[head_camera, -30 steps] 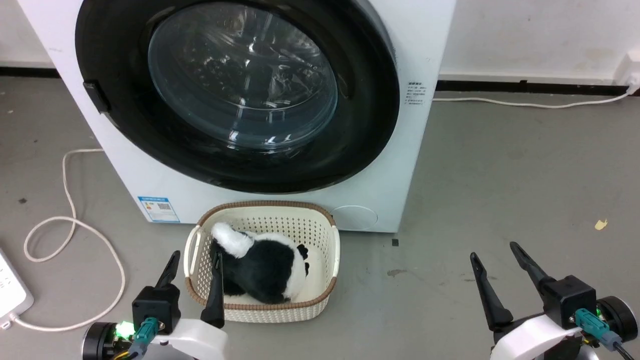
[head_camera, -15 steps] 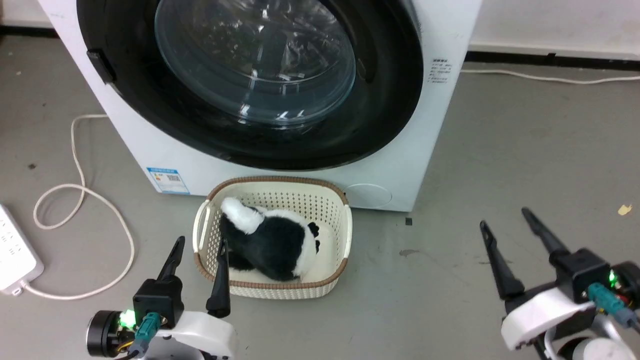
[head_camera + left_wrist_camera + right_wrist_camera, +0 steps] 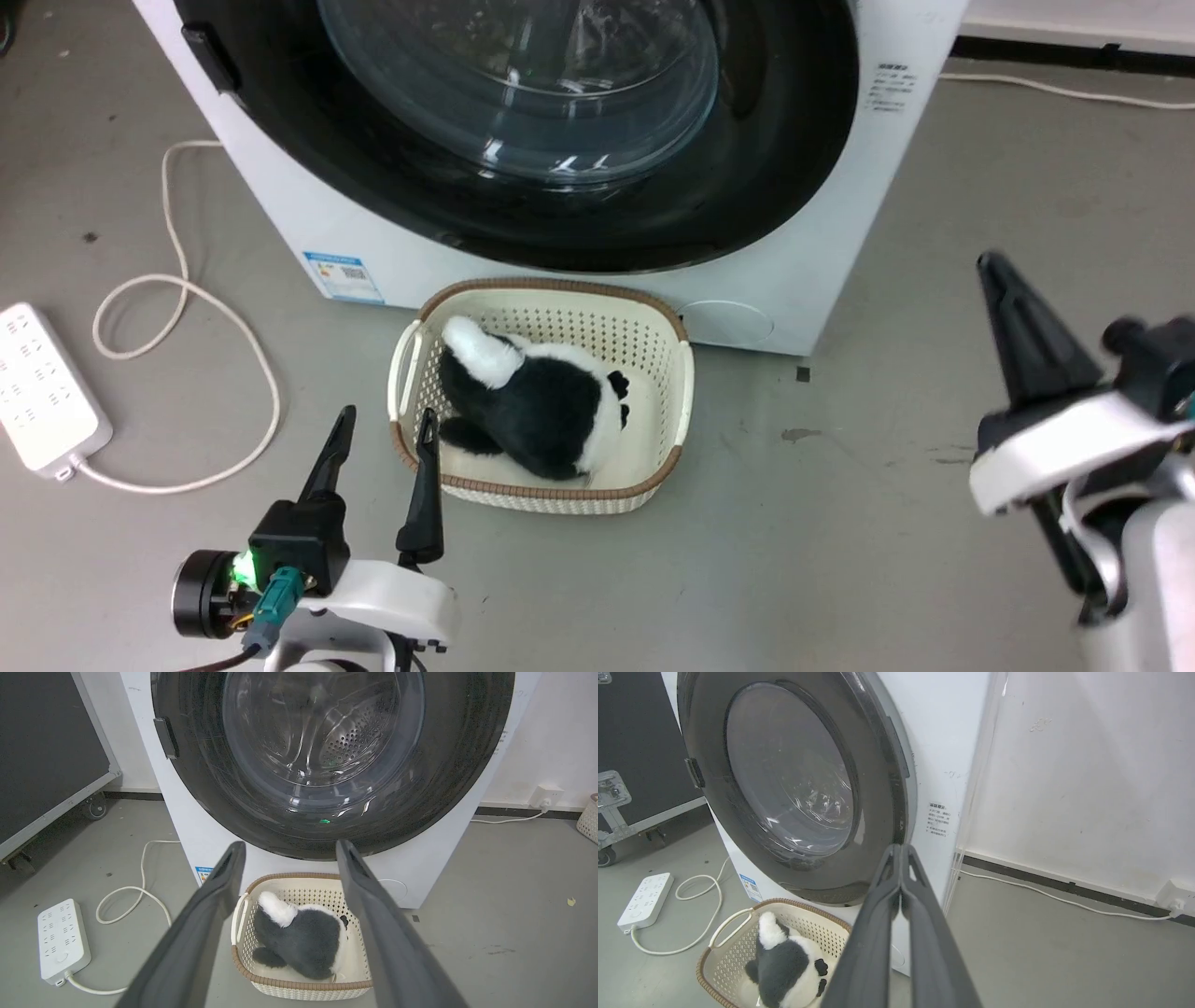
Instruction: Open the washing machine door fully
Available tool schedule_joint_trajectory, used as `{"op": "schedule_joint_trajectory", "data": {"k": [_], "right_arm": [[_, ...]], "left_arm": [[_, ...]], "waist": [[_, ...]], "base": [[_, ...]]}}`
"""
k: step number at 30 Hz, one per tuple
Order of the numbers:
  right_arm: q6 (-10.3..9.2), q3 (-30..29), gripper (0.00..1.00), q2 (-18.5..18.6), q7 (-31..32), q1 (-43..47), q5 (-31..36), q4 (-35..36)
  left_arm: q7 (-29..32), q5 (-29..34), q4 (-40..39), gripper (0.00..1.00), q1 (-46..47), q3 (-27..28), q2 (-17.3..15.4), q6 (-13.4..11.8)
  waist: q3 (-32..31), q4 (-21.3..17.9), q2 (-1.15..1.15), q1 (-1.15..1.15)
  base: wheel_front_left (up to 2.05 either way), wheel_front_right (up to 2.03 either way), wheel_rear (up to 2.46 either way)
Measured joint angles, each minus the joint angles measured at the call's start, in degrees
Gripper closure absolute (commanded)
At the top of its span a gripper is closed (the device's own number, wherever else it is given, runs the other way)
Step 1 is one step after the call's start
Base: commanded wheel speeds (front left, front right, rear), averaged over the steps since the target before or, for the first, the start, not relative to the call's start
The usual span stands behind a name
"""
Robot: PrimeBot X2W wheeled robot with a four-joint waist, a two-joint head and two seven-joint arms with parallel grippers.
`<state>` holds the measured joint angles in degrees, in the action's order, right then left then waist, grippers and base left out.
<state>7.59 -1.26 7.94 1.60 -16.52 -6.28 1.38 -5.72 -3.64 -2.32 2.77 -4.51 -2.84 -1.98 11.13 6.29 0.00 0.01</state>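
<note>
The washing machine (image 3: 308, 224) is a white box that stands in front of me, with a blue-white label (image 3: 344, 276) low on its front. The washing machine door (image 3: 775, 168) lies flat against it, glossy black rim around clear glass (image 3: 322, 742), steel drum visible behind. A small black block (image 3: 166, 737) sits on the rim's left side. My left gripper (image 3: 387, 415) is open low at the left, nothing between its fingers. My right gripper (image 3: 900, 848) is shut on nothing, raised at the right (image 3: 991, 266), pointing toward the door's right edge (image 3: 878, 765) but apart from it.
A cream basket (image 3: 551, 285) holding a black-and-white plush toy (image 3: 541, 401) sits on the floor against the machine's front. A white power strip (image 3: 42, 387) and looped cable (image 3: 187, 308) lie to the left. A black wheeled case (image 3: 46, 742) stands at the left, a wall (image 3: 1064, 788) at the right.
The head camera has shifted, so the machine sits higher and further right. My right gripper has risen and its fingers have gone from open to shut. The left gripper stays open.
</note>
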Motion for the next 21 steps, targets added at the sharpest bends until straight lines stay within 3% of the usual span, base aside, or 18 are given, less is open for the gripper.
{"op": "schedule_joint_trajectory", "data": {"k": [14,20,21], "right_arm": [[-0.02,-6.8,1.00,-1.9,8.9,-13.7,-10.9,-7.9],[-0.03,-11.7,1.00,-3.0,14.8,-21.3,-15.4,-13.7],[-0.03,-14.1,1.00,-3.4,18.1,-25.1,-16.8,-16.8]], "left_arm": [[-1.5,-1.1,-0.8,0.00,1.7,-1.4,0.0,-1.0],[-2.4,-1.5,-1.0,0.00,2.3,-2.1,0.0,-1.4],[-2.8,-1.6,-1.2,0.00,2.3,-2.4,0.0,-1.5]], "waist": [[3.9,3.1,0.00,0.00],[5.6,4.8,0.00,0.00],[6.4,5.6,0.00,0.00]], "base": [[0.00,0.00,0.00],[0.00,0.00,0.00],[0.00,0.00,0.00]]}}
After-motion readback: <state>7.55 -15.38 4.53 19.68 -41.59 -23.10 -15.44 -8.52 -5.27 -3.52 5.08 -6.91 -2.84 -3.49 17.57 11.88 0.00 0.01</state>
